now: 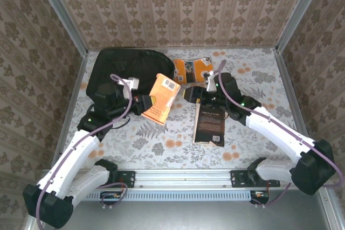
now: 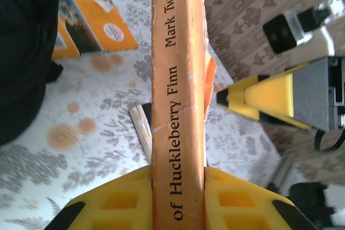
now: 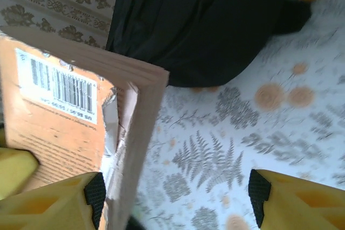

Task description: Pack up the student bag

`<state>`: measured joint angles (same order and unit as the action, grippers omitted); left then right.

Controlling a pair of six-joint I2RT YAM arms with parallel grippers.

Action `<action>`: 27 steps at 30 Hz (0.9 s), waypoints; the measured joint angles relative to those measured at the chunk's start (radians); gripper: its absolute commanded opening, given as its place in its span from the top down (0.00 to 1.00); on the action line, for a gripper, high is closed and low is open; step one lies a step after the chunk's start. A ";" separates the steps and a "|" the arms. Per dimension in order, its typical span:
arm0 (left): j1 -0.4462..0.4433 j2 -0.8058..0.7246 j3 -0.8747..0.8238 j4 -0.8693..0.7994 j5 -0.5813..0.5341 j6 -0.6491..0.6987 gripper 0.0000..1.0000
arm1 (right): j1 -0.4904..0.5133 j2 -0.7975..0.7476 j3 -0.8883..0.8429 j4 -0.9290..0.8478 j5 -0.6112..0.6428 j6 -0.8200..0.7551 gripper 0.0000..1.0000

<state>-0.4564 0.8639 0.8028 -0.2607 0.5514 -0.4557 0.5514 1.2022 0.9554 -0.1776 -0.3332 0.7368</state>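
- The left tool [image 1: 144,102] is clamped on an orange book [image 1: 161,98] at mid-frame in the overhead view. Its wrist view shows yellow fingers [image 2: 118,203] pressed against both sides of the spine.
- The right tool [image 3: 177,197] stands wide. The book's page edge sits just beside the finger at the lower left of its wrist view, and the other finger is well apart from it, over bare desk [image 1: 135,141].
- The black backpack [image 1: 129,71] lies at the upper left, close to the back wall, with its near edge just behind the book.
- A black book [image 1: 210,125] lies flat, right of centre.
- An orange booklet [image 1: 193,70] lies beside the backpack's right edge.
- Open desk runs along the lower centre.
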 measured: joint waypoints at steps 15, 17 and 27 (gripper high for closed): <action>-0.166 -0.063 0.072 -0.192 -0.025 0.750 1.00 | -0.003 -0.213 -0.045 0.016 -0.184 -0.594 0.18; -0.166 -0.070 0.072 -0.194 0.021 0.783 1.00 | -0.001 -0.214 -0.052 0.012 -0.248 -0.660 0.17; -0.166 -0.115 0.065 -0.197 0.209 0.858 1.00 | 0.050 -0.251 -0.098 0.013 -0.396 -0.861 0.14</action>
<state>-0.6224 0.7490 0.8677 -0.4580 0.7601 0.4019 0.6014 0.9508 0.8570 -0.1646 -0.7292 -0.1242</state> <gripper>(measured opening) 0.196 0.857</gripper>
